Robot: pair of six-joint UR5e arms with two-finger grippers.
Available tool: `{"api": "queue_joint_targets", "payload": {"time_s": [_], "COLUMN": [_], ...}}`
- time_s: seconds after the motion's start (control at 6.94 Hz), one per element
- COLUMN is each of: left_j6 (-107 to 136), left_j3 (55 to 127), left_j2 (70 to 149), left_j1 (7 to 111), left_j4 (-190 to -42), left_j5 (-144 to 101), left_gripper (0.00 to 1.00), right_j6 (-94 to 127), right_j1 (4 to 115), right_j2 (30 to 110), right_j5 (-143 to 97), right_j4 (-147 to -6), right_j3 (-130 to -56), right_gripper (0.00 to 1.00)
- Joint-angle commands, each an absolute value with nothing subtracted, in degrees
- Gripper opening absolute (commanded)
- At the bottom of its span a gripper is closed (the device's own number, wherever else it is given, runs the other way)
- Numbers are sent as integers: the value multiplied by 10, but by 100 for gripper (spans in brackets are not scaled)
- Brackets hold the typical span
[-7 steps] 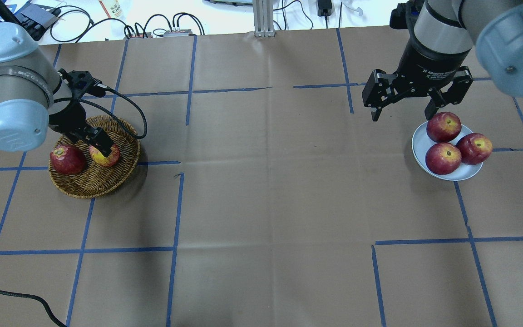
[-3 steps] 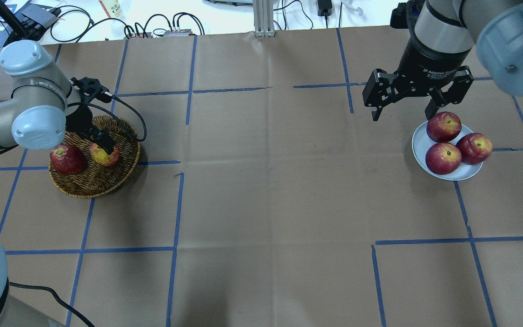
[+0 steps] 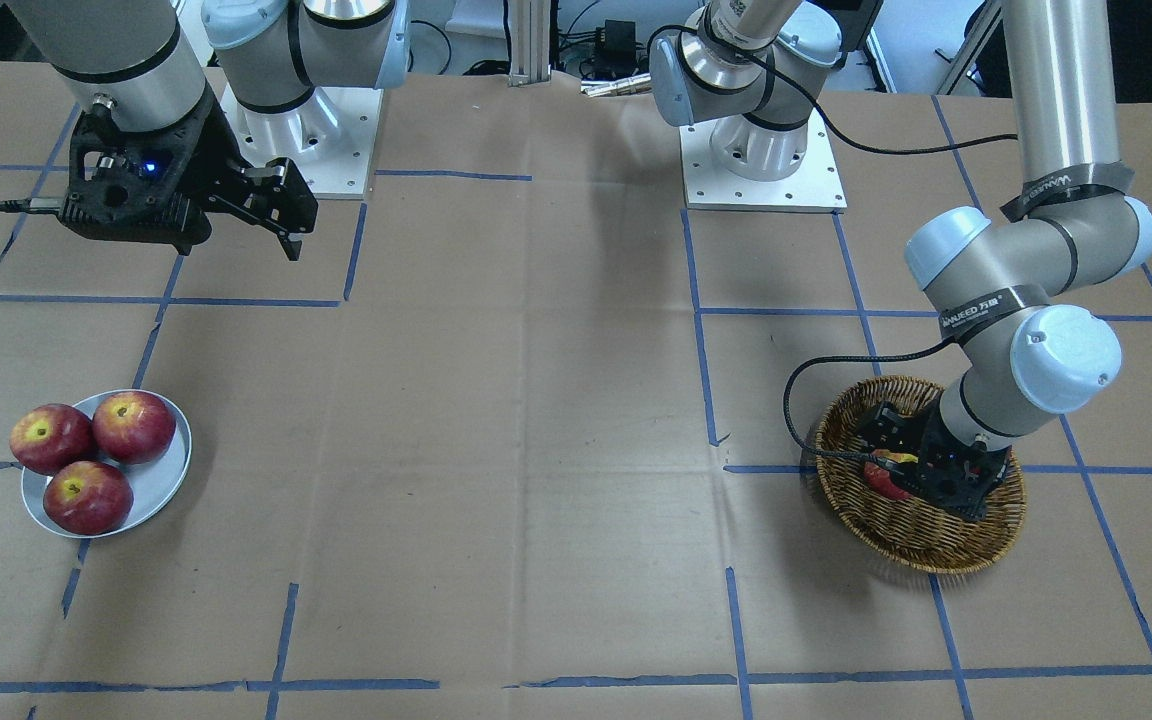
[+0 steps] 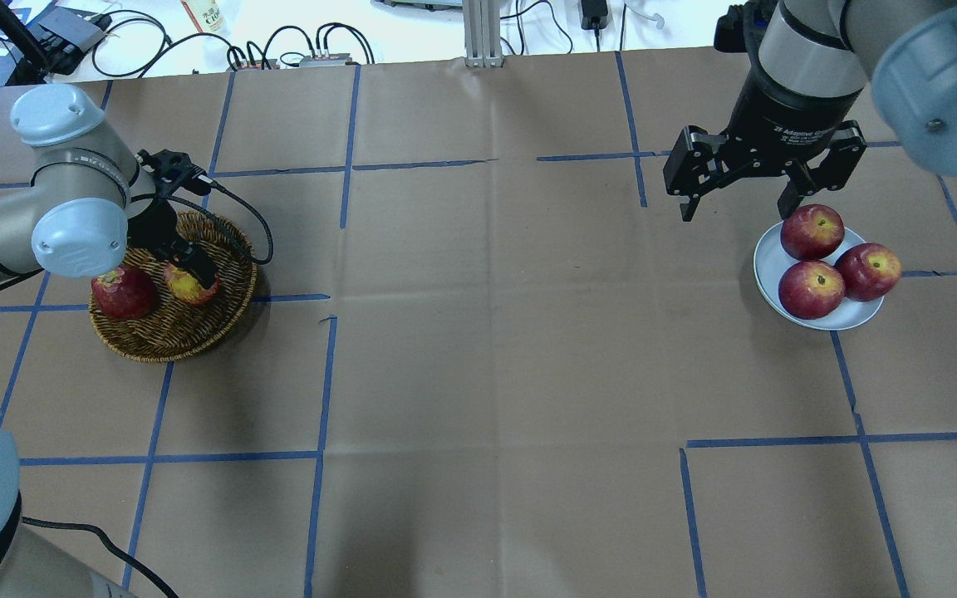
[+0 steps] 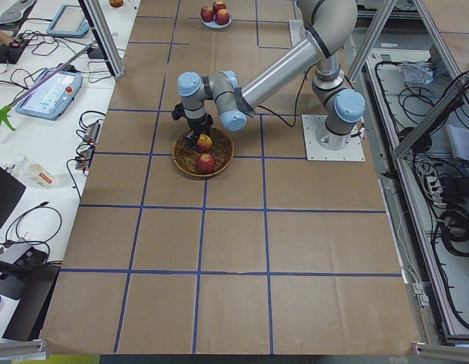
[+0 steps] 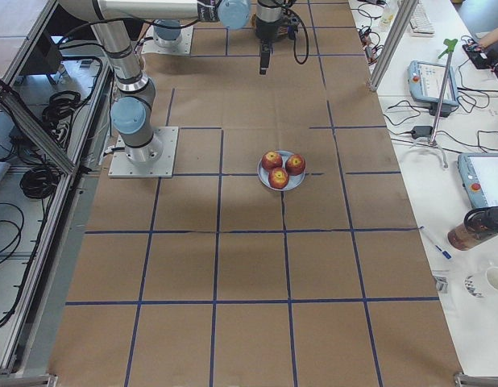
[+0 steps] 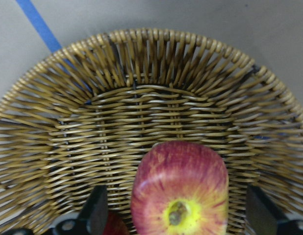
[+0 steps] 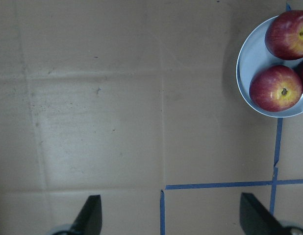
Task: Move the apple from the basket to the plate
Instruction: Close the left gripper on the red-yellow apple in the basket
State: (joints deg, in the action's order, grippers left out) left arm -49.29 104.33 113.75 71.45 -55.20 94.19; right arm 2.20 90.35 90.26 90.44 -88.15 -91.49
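The streaky orange-red apple [image 4: 188,286] with a wide yellow stem patch lies in the brown wicker basket [image 4: 171,332] at the table's left. My left gripper [image 4: 193,270] is down in the basket, open, with a finger on either side of the apple. The left wrist view shows the apple [image 7: 180,181] between the two spread fingers [image 7: 96,213], with gaps on both sides. My right gripper [image 4: 736,208] is open and empty, hovering high above the table, to one side of the pale grey-blue plate [image 4: 768,259]. The right wrist view shows that plate [image 8: 245,68] at the upper right.
A darker red apple [image 4: 123,292] lies in the basket's left part. Three dark red apples [image 4: 812,232] fill most of the plate. Blue tape lines cross the brown paper table. Cables and boxes lie along the far edge [image 4: 279,41].
My left arm's wrist has shifted only a little sideways, and the gripper has sunk lower into the basket around the apple. The right arm has stayed still.
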Motion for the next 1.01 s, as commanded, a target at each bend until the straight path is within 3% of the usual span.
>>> {"api": "queue_joint_targets", "payload": {"time_s": [0.0,0.29,0.43,0.58,0.86], "left_j6": [-488,-483,-483,-482,-404], "left_j3": [1046,1045,1042,1030,984], "left_j2": [1145,1148,1147,1137,1086], "left_j1": [714,715,716,725,780], "left_j4": [-553,-556,-558,-559,-645], "left_j5": [938,940,940,938,908], "left_gripper": [87,54,31,22,20], "right_j6": [22,22,22,22,22], "right_j1": [904,904,904,904,904], "right_j2": [903,903,903,903,903], "right_j5": [904,904,904,904,904], "right_j4": [-882,-882,-882,-882,-882], "right_j3": [-915,-915,-915,-915,-915], "right_gripper": [100,100,100,100,100]}}
